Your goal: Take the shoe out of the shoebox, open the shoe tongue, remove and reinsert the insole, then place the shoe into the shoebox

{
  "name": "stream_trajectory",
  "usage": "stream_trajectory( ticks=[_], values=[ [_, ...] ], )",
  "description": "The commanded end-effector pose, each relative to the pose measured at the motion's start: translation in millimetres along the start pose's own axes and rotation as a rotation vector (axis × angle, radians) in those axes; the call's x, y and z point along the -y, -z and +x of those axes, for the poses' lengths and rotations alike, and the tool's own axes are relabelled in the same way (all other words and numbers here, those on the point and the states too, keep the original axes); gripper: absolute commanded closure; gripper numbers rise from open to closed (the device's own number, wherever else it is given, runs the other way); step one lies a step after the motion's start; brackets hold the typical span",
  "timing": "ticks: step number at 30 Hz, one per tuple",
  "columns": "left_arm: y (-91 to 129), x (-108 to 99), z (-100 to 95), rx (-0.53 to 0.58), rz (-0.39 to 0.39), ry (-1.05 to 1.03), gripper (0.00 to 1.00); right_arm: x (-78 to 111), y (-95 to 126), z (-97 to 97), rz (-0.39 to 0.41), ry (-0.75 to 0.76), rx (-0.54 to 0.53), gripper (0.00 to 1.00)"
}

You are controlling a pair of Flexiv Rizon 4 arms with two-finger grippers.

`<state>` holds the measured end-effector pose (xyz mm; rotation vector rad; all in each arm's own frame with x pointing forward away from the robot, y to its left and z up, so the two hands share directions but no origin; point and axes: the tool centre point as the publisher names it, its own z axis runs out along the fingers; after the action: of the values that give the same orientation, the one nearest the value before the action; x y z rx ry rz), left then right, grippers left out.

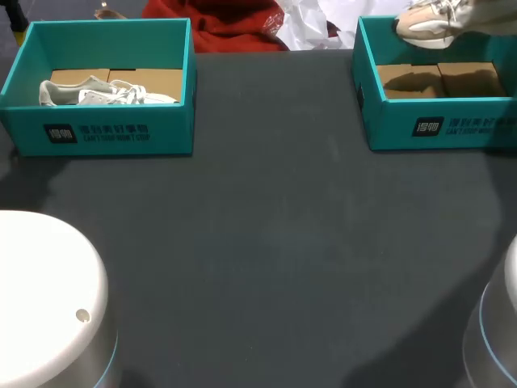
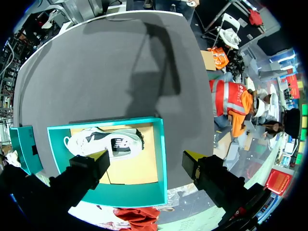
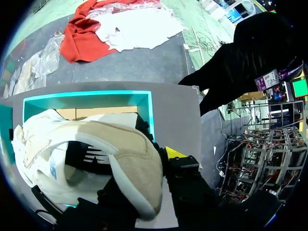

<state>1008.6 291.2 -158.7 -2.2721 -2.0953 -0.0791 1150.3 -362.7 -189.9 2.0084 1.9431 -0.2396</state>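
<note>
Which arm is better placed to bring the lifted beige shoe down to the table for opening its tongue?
Right. The right gripper holds the beige shoe above the right shoebox; the left gripper hangs open over the left shoebox, across the table.

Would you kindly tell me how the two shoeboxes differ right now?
The left shoebox holds a white shoe lying on its side; the right shoebox shows only bare cardboard floor. A beige shoe hangs over the right shoebox's far rim, no shoe over the left shoebox. Both are teal and lidless.
</note>
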Motion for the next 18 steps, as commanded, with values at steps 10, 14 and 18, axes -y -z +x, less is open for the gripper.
stream_trajectory(
  ticks=[10, 14, 18],
  values=[
    [0, 0, 0.3, -0.002, 0.000, -0.001, 0.00, 35.1, 56, 14.9, 0.001, -0.039, 0.007, 1.00],
    [0, 0, 0.3, -0.002, 0.000, -0.001, 0.00, 49.2, 75, 26.7, 0.000, -0.053, 0.011, 1.00],
    [0, 0, 0.3, -0.002, 0.000, -0.001, 0.00, 63.3, 94, 39.9, -0.006, -0.051, 0.015, 1.00]
  ],
)
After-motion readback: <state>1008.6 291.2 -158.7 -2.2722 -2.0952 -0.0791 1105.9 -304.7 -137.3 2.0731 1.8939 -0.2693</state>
